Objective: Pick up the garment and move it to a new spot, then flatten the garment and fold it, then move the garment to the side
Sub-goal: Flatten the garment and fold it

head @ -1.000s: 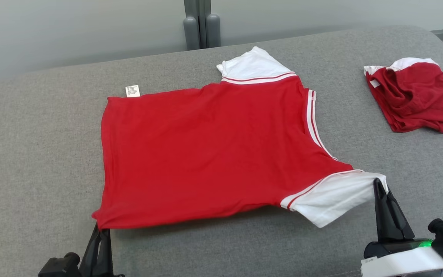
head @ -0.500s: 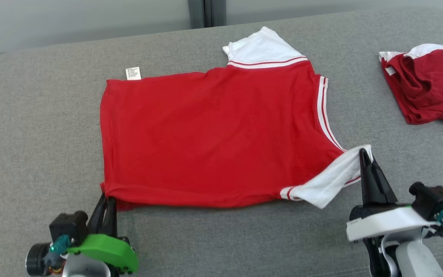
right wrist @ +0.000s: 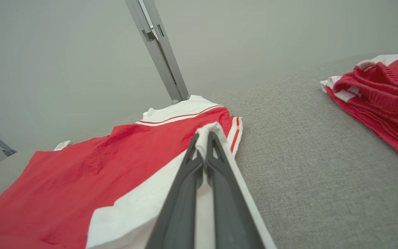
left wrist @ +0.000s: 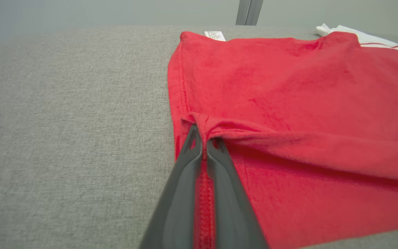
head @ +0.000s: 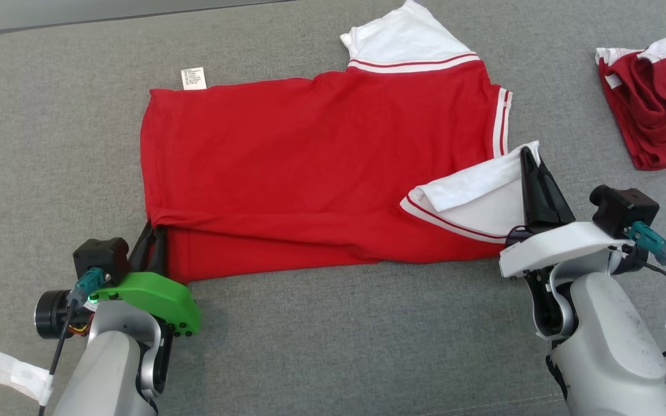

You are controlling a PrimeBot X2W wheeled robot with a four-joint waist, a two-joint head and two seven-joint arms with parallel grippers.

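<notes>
Surface point(head: 333, 335) grey under garment point(head: 287, 156); wall point(right wrist: 64, 52) pale.

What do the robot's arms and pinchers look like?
Both arms are pale grey, ending in long dark fingers. The left gripper has a green cover, the right gripper a white cover. Each carries a small black camera with a teal plug.
</notes>
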